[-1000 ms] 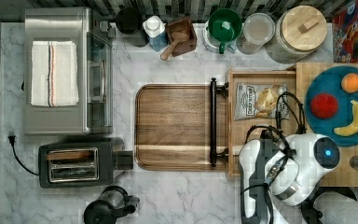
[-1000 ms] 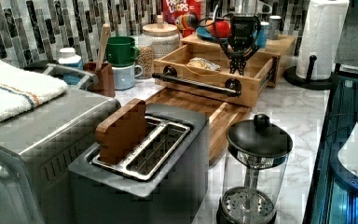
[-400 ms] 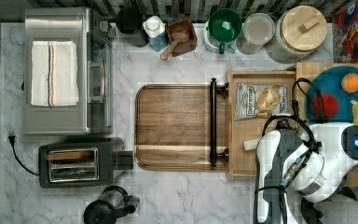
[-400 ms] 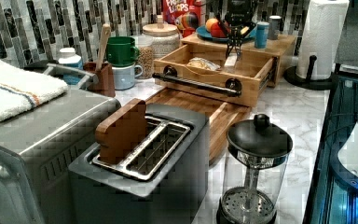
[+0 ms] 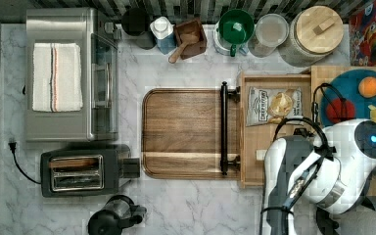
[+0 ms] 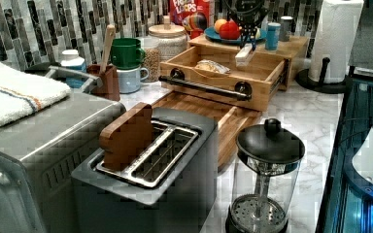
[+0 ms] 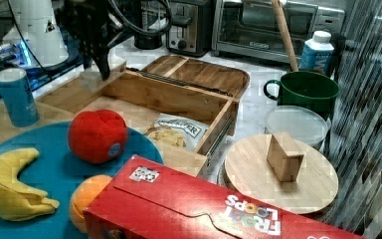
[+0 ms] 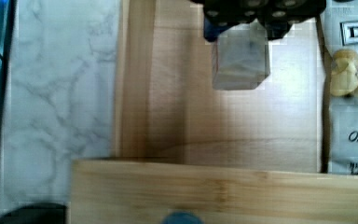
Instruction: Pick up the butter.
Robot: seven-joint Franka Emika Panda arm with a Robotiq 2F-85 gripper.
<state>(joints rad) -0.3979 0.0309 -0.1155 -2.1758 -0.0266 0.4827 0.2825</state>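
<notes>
Black robot gripper holding the pale cream-white wrapped butter stick above the open wooden drawer.
The fingers are closed on the stick's upper end, the butter is hanging below them clear of the drawer floor, and the clear printed chip bag is lying beside the tool.

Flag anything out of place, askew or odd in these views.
The butter is not lying in the drawer: it hangs tilted above it, gripped at one end by the gripper. The chip bag lies flat on the drawer floor. Nothing looks spilled or damaged.
</notes>
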